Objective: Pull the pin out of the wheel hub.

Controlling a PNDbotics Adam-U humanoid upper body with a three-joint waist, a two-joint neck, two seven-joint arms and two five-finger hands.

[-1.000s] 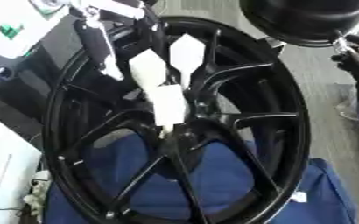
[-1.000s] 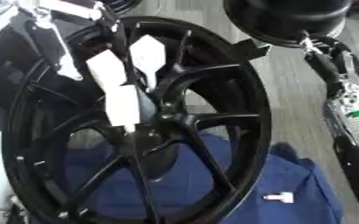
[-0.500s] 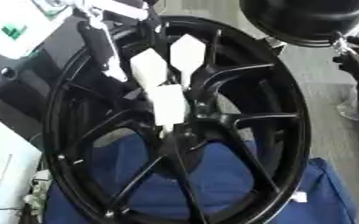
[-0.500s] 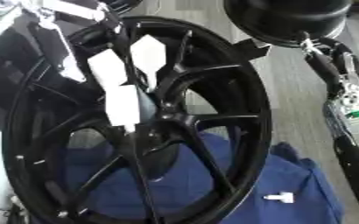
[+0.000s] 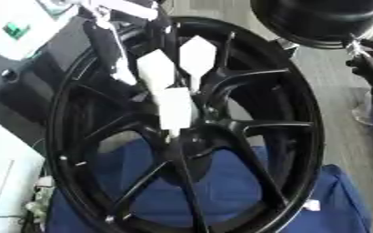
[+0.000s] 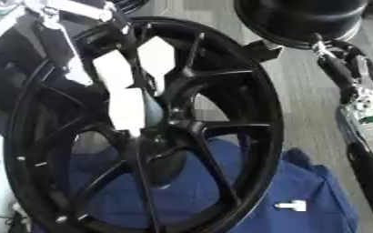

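Left robot hand at wheel hub as before; grip unclear

Pin unseen (wheel hub behind left hand)

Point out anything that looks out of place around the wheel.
One thing: a small white piece lies loose on the blue cloth, outside the black wheel by its lower right rim. What it is cannot be made out. The left hand reaches down onto the hub; nothing looks damaged.
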